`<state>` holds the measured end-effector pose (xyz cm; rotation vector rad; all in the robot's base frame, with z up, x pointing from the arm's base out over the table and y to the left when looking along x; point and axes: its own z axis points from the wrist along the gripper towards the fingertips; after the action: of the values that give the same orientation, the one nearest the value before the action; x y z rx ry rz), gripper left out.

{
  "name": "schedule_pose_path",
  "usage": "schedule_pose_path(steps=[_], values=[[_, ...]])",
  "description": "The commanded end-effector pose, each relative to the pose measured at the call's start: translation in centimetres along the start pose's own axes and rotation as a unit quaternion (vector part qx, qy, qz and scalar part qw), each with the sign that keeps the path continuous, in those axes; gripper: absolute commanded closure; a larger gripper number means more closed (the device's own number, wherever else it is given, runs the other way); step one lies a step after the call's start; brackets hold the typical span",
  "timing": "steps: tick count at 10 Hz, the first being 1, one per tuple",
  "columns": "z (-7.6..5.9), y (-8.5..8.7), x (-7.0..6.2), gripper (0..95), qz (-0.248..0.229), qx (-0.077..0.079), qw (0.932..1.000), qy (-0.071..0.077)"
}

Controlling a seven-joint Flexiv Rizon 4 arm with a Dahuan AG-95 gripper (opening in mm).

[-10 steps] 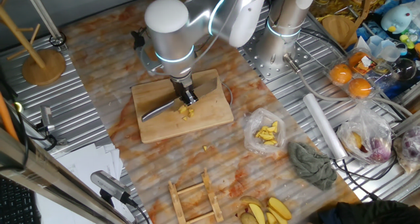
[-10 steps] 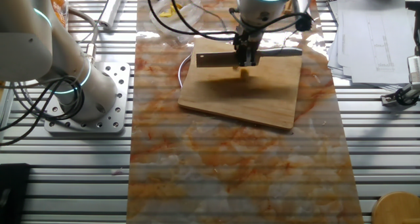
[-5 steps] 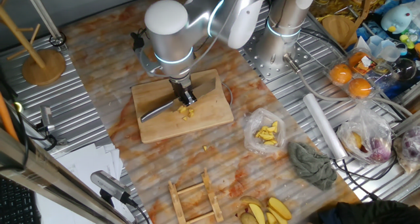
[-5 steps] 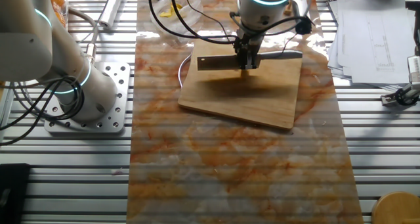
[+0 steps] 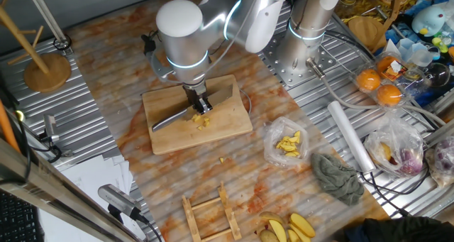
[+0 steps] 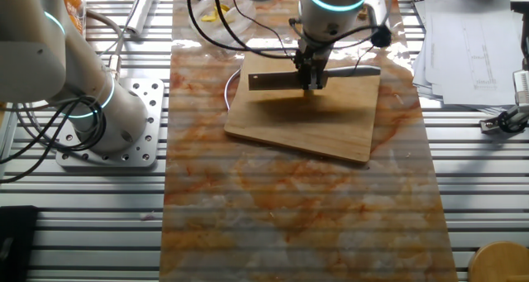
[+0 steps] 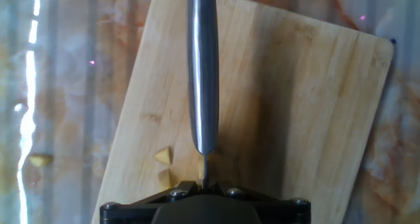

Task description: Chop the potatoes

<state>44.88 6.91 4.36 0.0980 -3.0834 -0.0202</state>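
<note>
My gripper (image 5: 201, 104) is shut on a steel knife (image 5: 170, 119) and holds it low over the wooden cutting board (image 5: 230, 123). Small pale-yellow potato chunks (image 5: 202, 120) lie on the board right under the fingers. In the hand view the knife's handle (image 7: 202, 73) runs straight away from the gripper (image 7: 203, 183), with two potato chunks (image 7: 164, 156) to its left on the board (image 7: 295, 106). In the other fixed view the gripper (image 6: 312, 82) covers the chunks, and the blade (image 6: 269, 80) points left over the board (image 6: 314, 125).
One stray chunk (image 5: 222, 159) lies on the mat off the board. A clear bag of brighter yellow pieces (image 5: 287, 144), a grey cloth (image 5: 339, 177), a white roll (image 5: 349, 137), yellow wedges (image 5: 294, 228) and a wooden rack (image 5: 209, 213) lie nearby. A second arm's base (image 6: 116, 117) stands left.
In the other fixed view the gripper and knife have shifted slightly down, and the yellow chunk seen below the fingers is now covered.
</note>
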Motion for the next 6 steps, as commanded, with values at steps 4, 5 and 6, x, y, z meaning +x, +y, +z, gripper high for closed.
schedule_pose_path(steps=[4, 5, 6], values=[[0.6, 0.5, 0.2, 95.0, 0.002, -0.019, 0.9998, -0.003], [0.3, 0.7, 0.3, 95.0, 0.002, -0.021, 0.9998, -0.004], [0.1, 0.8, 0.3, 95.0, 0.004, -0.028, 0.9996, -0.004]])
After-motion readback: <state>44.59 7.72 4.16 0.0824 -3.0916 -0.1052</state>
